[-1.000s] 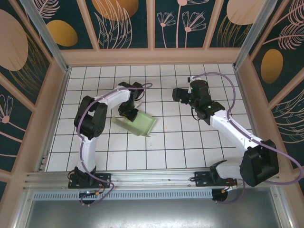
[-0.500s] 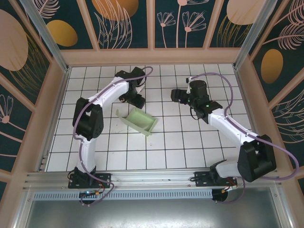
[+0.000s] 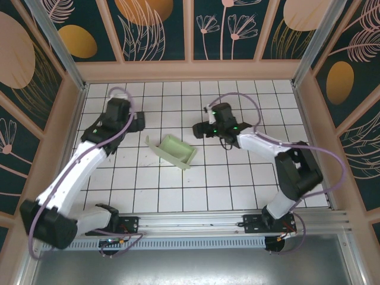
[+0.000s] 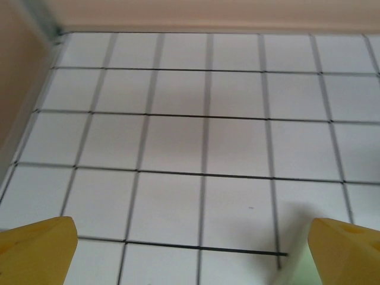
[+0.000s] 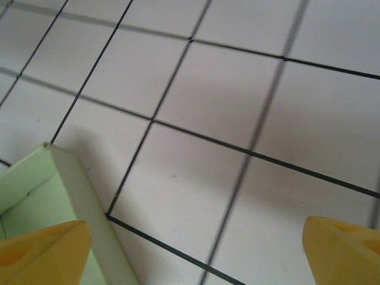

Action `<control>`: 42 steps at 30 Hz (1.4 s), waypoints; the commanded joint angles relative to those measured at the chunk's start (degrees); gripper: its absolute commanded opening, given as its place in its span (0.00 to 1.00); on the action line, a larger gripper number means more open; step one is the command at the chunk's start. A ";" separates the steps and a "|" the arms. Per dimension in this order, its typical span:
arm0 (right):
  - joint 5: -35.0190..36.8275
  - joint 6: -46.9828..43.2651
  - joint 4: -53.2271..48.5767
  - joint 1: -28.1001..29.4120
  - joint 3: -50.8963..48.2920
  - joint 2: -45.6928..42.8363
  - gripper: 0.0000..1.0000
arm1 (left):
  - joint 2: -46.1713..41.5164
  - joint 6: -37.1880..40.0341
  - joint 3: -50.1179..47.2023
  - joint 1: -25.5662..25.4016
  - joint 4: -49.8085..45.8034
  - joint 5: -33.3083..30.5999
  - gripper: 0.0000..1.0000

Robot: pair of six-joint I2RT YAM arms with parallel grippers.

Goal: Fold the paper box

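White gridded floor point(image 3: 237, 178) beneath dark floral wall panels point(image 3: 160, 27).

Mint card on a white grid, teal and peach all round.
Paper box point(image 3: 171, 151): pale mint green, plain. Table point(image 3: 237, 178): white tiles, thin black grid lines. Walls point(image 3: 160, 35): dark teal panels with orange and peach ovals, peach line-drawn leaves and flowers, peach-beige framing. Left arm point(image 3: 77, 172) and right arm point(image 3: 261, 142): white links, black joints, lilac cables; small green lights point(image 3: 233, 126) on the right one. Left gripper point(image 4: 190, 237) and right gripper point(image 5: 196, 234): bright yellow fingers.
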 commanded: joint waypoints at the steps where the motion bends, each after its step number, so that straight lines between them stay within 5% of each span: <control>1: 2.24 -4.10 -1.81 3.93 6.04 5.69 0.93 | -5.72 -6.49 -8.32 2.13 4.08 -1.81 0.99; 13: 3.48 -2.78 -5.49 6.90 21.04 24.71 0.92 | -17.52 -11.15 -18.30 2.29 0.06 0.34 0.99; 27: 11.92 7.24 -4.40 -3.00 6.34 10.34 0.90 | -11.13 -9.86 -18.21 2.32 10.20 10.18 0.99; 37: 3.99 5.14 0.25 -5.92 -3.20 -0.04 0.89 | -6.14 -11.36 -20.91 2.33 20.84 20.01 0.99; 42: -1.39 1.15 3.28 -3.72 -2.47 1.39 0.90 | -6.67 -17.19 -25.15 2.31 22.35 17.75 0.99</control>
